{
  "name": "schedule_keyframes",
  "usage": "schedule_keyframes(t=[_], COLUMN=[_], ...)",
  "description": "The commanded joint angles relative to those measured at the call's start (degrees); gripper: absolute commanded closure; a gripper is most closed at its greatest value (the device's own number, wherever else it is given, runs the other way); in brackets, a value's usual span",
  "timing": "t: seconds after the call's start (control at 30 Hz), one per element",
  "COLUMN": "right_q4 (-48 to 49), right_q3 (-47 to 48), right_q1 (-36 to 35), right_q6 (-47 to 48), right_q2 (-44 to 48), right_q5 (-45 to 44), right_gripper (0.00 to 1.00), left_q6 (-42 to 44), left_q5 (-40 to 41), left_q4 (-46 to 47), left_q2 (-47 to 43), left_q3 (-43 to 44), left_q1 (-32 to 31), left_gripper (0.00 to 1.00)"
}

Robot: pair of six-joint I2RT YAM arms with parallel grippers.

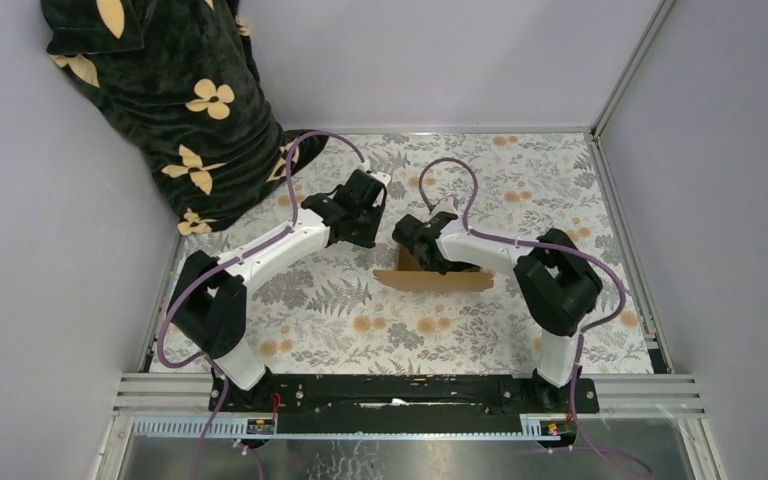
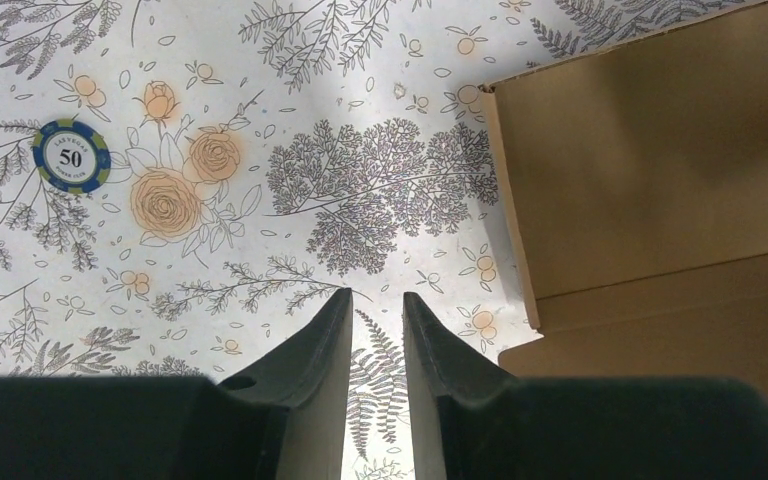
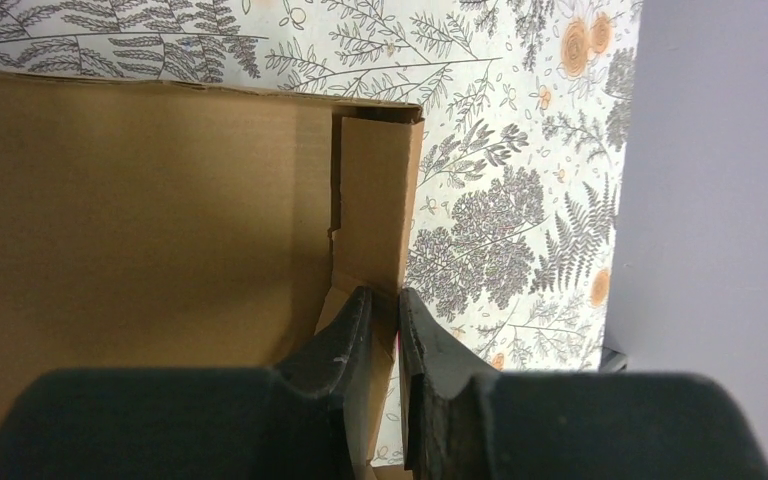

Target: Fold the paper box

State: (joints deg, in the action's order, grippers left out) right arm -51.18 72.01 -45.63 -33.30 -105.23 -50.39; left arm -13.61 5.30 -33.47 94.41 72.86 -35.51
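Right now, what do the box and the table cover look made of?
The paper box: brown corrugated cardboard, matte; faint ribbing and raw cut edges show. The table cover: printed floral sheet, cloth or vinyl, cannot tell; lies flat, little sheen.

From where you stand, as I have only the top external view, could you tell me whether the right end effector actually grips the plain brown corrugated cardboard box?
Observer: Yes; the right wrist view shows the right end effector closed on an end flap of the plain brown corrugated cardboard box.
Operator: Thank you. Is the left one holding anything?
Observer: No; the left end effector is open and empty above the floral tablecloth, beside the box without touching it.
Operator: Is anything else nearby?
Observer: A round blue and green poker chip marked 50 lies on the cloth.
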Motion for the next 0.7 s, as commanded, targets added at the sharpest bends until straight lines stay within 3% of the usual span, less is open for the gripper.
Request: schedule_keyframes(t=[0.0, 0.37, 0.67], right_q4=[-4.94, -5.6, 0.0], right_q3=[2.99, 3.17, 1.11], right_q1=[-1.24, -1.31, -0.24], right_q6=[-1.24, -2.21, -1.0], right_q2=[-4.58, -6.93, -4.36], right_q5=[-5.9, -6.71, 0.82], right_gripper=[1.0, 1.0, 1.0], left_q6=[-0.56, -0.56, -0.19], left_q5=[2.33, 2.99, 3.39], left_q4=[1.14, 0.95, 0.52], left_q2=[-1.99, -1.53, -1.51], left_q3=[-0.61, -0.77, -0.77], left_q1=[0.61, 0.77, 0.81], left_gripper=[0.69, 0.69, 0.69])
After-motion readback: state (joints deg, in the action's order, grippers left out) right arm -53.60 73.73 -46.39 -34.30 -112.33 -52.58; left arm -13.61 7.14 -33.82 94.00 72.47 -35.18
